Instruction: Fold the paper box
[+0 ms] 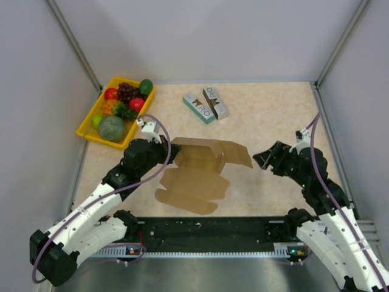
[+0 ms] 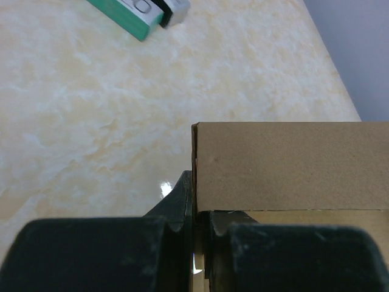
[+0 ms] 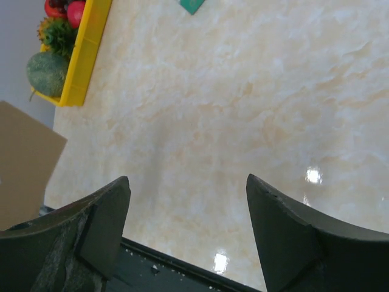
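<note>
The paper box (image 1: 197,173) is plain brown cardboard, partly folded, held up above mid-table by my left gripper with one side wall raised and flaps spread flat. My left gripper (image 1: 172,152) is at its left rear corner. In the left wrist view that gripper (image 2: 197,210) is shut on the upright edge of the paper box (image 2: 285,164), with a thin cardboard wall pinched between the fingers. My right gripper (image 1: 262,159) hovers just right of the box's right flap and touches nothing. Its jaws (image 3: 188,182) stand wide open over bare tabletop, and a corner of the paper box (image 3: 24,164) shows at the left.
A yellow fruit tray (image 1: 85,129) sits at the back left. Two small printed boxes, one teal (image 1: 198,107) and one brown-white (image 1: 216,101), lie at the back centre. A black rail (image 1: 206,230) runs along the table's near edge between the arm bases.
</note>
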Tool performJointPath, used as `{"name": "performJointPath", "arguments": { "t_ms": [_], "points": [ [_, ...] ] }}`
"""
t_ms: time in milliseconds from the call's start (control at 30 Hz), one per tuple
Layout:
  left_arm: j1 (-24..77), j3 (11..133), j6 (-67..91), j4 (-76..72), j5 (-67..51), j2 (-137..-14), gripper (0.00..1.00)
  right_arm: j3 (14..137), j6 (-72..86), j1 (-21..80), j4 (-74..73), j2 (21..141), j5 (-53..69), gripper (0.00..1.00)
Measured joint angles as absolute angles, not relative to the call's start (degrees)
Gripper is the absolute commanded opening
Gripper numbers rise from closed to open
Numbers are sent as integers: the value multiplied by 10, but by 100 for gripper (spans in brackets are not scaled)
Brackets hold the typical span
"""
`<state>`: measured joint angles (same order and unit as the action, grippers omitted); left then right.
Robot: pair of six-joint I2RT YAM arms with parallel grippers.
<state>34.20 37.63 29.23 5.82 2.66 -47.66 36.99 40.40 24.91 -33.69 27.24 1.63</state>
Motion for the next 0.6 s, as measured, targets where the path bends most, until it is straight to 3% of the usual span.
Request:
{"name": "performJointPath", "arguments": {
  "t_ms": [167, 233, 300, 400, 600],
  "points": [
    [313, 379, 294, 62, -116, -500, 0, 390, 370, 46, -266, 355, 219, 69],
    [297, 384, 295, 62, -173, -510, 0, 333, 434, -63, -83, 390, 374, 71],
    [279, 389, 296, 59, -229, -522, 0, 277, 524, -100, 85, 427, 471, 73],
    [260, 394, 302, 48, -296, -544, 0, 239, 610, -65, 234, 471, 574, 73],
    [254, 412, 301, 44, -366, -588, 0, 295, 586, 81, 265, 445, 641, 73]
  ]
}}
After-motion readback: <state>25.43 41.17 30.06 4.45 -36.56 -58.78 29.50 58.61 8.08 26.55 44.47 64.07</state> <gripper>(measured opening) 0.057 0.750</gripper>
